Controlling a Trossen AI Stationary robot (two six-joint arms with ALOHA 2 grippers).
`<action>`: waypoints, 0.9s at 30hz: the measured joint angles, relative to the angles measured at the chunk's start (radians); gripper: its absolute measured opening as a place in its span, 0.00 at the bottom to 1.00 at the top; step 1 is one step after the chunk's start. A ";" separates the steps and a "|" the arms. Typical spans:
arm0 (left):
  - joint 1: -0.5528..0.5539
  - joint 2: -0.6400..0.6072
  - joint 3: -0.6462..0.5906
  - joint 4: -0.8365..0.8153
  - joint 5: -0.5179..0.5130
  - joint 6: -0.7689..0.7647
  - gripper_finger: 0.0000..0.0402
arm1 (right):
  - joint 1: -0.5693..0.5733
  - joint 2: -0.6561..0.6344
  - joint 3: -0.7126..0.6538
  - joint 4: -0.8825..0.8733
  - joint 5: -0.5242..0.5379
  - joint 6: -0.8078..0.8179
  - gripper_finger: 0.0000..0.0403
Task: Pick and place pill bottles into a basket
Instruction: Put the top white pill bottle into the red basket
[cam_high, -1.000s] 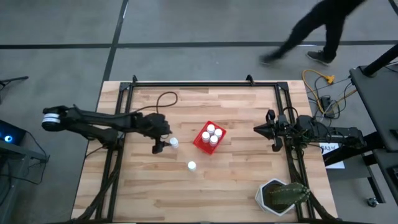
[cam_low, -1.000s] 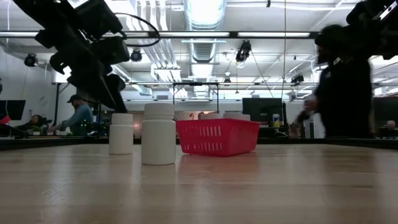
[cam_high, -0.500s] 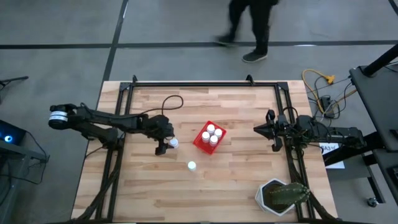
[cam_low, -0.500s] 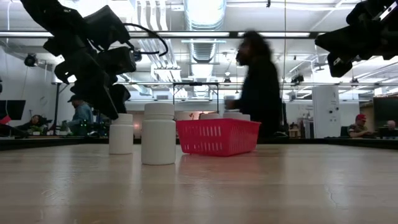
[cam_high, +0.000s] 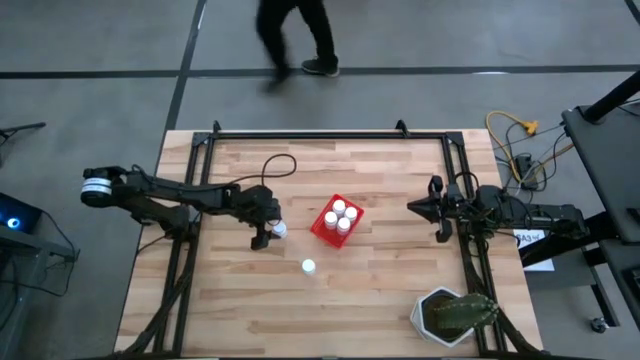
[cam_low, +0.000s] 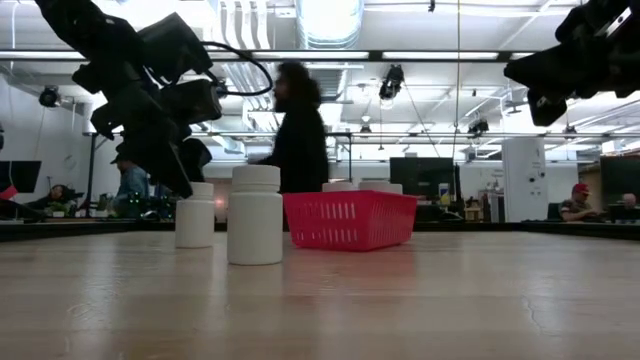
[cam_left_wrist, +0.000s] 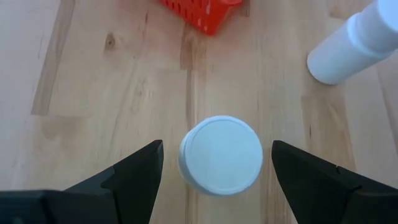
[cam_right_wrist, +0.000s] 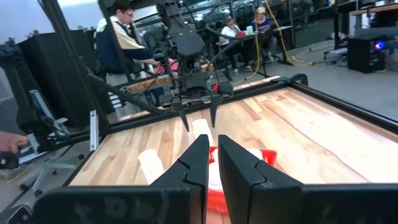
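Left hand (cam_high: 267, 233) poised over a pill bottle (cam_high: 280, 230), fingers spread wide apart; in the left wrist view one dark finger (cam_left_wrist: 134, 171) lies on each side of the bottle's round white cap (cam_left_wrist: 221, 154), with bare wood visible in both gaps, so nothing is gripped or touched. This bottle stands upright on the wooden tabletop (cam_high: 380, 290), just at 9 o'clock of the red basket (cam_high: 322, 228). A second loose bottle (cam_high: 309, 266) stands near the basket at about 7 o'clock of it, apart from the first; in the low view it is the nearer, larger-looking bottle (cam_low: 255, 215). Four more bottles (cam_high: 339, 215) stand inside the basket, their white caps showing above its rim. Right hand (cam_high: 432, 210) waits at 3 o'clock of the basket, well apart from it and raised off the tabletop, its two fingers nearly together and empty. A potted green plant (cam_high: 455, 315) sits at the tabletop's 5 o'clock corner. Beyond the tabletop at 12 o'clock a person (cam_high: 295, 35) is on the floor.
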 joint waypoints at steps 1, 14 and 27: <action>0.000 0.000 0.000 -0.001 0.000 0.000 0.70 | 0.000 0.000 0.000 -0.003 0.007 0.000 0.07; 0.000 0.002 0.000 0.001 -0.006 -0.049 0.70 | 0.000 0.000 0.000 -0.006 0.013 0.000 0.07; 0.001 0.002 0.000 0.001 -0.017 -0.049 0.53 | 0.000 0.000 0.000 -0.006 0.013 0.000 0.07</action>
